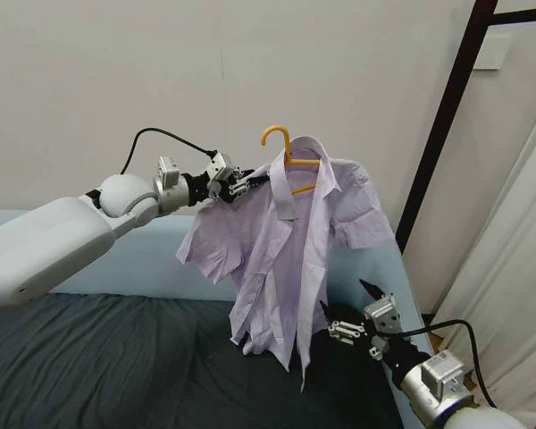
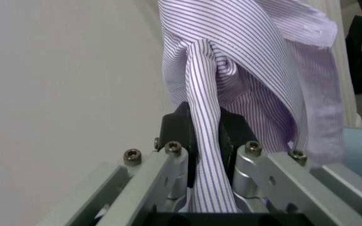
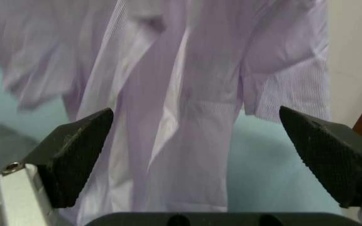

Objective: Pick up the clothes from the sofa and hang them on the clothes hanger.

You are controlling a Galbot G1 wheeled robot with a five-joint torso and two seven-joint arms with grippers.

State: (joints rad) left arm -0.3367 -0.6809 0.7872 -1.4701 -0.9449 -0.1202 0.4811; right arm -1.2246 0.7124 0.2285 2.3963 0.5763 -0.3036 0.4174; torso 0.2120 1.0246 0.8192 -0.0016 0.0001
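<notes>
The left arm reaches in over the sofa's (image 1: 89,357) left side, and the left gripper (image 1: 250,181) is clenched on a fold of fabric at the shoulder of the shirt (image 1: 295,250). The left wrist view shows that fold pinched tight between the black pads (image 2: 234,129).

The shirt is a short-sleeved, pale lilac one with fine purple stripes. It hangs unbuttoned and open down the front, collar up, on a yellow clothes hanger (image 1: 284,147). It is held clear of the dark seat, in front of the light blue backrest near the sofa's right end. One sleeve droops on each side and the hem trails unevenly.

The right gripper (image 1: 348,304) sits low at the sofa's right edge, just beside the shirt's hem, released with its fingers (image 3: 74,150) spread wide and the shirt (image 3: 187,94) beyond them. A black rack post (image 1: 447,116) stands to the right.
</notes>
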